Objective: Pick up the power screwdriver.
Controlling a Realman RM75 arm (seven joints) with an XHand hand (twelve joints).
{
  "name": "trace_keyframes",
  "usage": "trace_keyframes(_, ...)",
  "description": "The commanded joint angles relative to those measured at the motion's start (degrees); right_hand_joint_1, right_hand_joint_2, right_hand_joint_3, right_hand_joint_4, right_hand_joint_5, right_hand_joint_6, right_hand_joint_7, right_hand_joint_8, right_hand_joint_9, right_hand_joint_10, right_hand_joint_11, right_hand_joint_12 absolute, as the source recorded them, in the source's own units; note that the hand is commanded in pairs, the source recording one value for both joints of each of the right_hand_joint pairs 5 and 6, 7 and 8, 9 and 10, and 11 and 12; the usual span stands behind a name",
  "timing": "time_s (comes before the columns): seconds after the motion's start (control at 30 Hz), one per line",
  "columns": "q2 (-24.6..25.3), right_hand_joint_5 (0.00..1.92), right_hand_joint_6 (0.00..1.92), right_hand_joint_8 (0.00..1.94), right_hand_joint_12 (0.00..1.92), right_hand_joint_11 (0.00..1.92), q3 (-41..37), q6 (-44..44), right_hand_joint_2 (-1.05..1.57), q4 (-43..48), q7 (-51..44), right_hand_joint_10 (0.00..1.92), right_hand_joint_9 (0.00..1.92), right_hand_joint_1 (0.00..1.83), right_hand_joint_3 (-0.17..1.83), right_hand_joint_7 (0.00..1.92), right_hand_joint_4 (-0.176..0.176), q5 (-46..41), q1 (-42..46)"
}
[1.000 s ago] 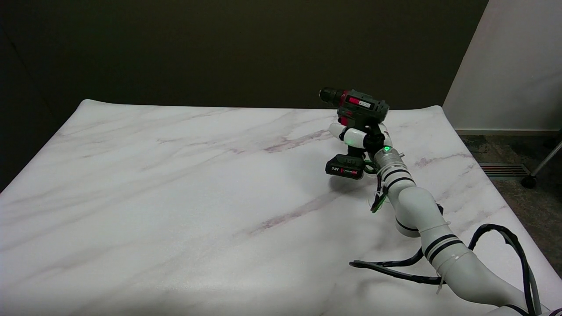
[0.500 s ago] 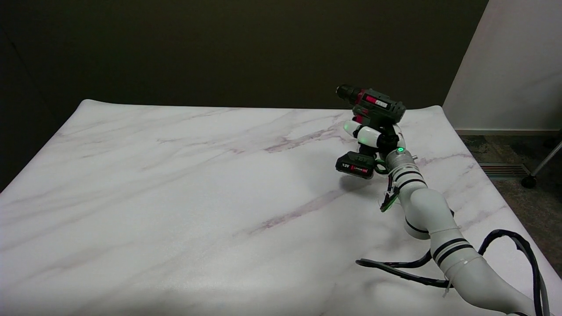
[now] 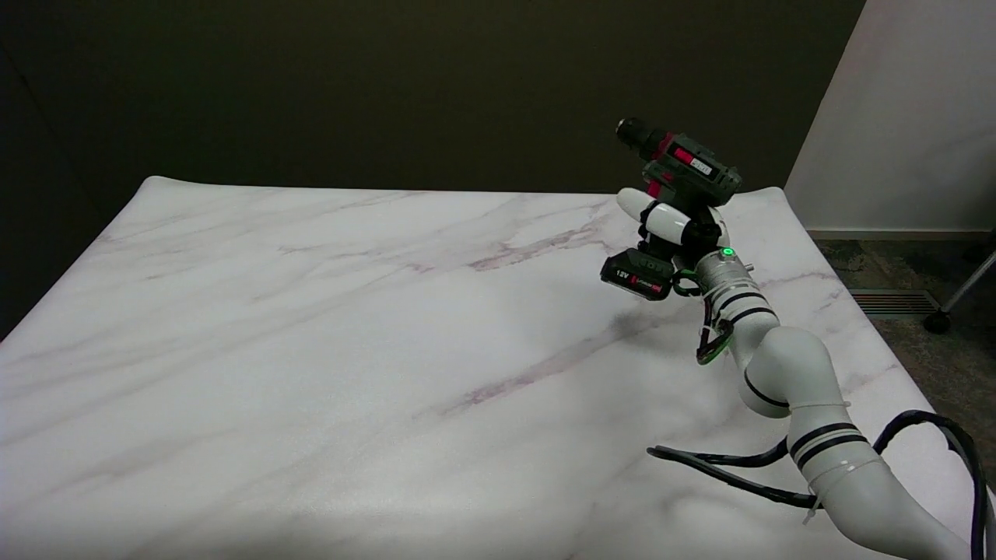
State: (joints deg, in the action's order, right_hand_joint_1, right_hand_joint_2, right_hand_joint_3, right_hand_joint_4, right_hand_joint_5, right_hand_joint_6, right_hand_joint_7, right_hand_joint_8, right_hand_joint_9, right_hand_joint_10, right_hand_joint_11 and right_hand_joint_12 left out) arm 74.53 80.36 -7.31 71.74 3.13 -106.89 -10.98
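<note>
1. The right hand [image 3: 675, 228] is clamped round the grip of the screwdriver [image 3: 671, 204], white fingers [image 3: 663, 220] wrapped across the handle.
2. The screwdriver is in the air over the far right part of the table [image 3: 311, 350], clear of the marble top. Its chuck tilts up and to the left, and its battery base hangs lowest.
3. Step in hand, as I judge it: the lift itself. The tool is off the surface, so the pick-up looks all but done.
4. Next move calls for a firm hold and a steady wrist, since the heavy battery end could swing the tool in the grasp.
</note>
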Motion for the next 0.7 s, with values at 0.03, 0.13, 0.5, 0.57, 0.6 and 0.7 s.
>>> trace_keyframes(0.03,-1.0,1.65,1.65,1.92,1.92,1.92,-5.8,15.3,1.57,3.5,-0.2,1.92,1.92,1.28,0.08,1.92,-0.114,-10.9,1.1)
trace_keyframes(0.13,-0.9,1.67,1.67,1.92,1.92,1.92,-5.9,15.3,1.57,3.7,-0.2,1.92,1.92,1.29,0.09,1.92,-0.097,-11.0,1.3)
trace_keyframes(0.5,-0.6,1.92,1.92,1.92,1.92,1.92,-7.4,23.3,1.57,0.0,-3.4,1.92,1.92,1.25,0.27,1.92,0.02,-22.1,1.2)
trace_keyframes(0.57,-0.6,1.92,1.92,1.92,1.92,1.92,-7.5,24.5,1.57,-0.5,-7.1,1.92,1.92,1.26,0.28,1.92,0.023,-24.0,1.1)
trace_keyframes(0.6,-0.6,1.92,1.92,1.92,1.92,1.92,-7.5,24.7,1.57,-0.5,-7.8,1.92,1.92,1.27,0.29,1.92,0.024,-24.9,1.1)
trace_keyframes(0.7,-0.6,1.92,1.92,1.92,1.92,1.92,-7.4,25.0,1.57,-0.6,-7.8,1.92,1.92,1.3,0.33,1.92,0.027,-27.0,1.1)
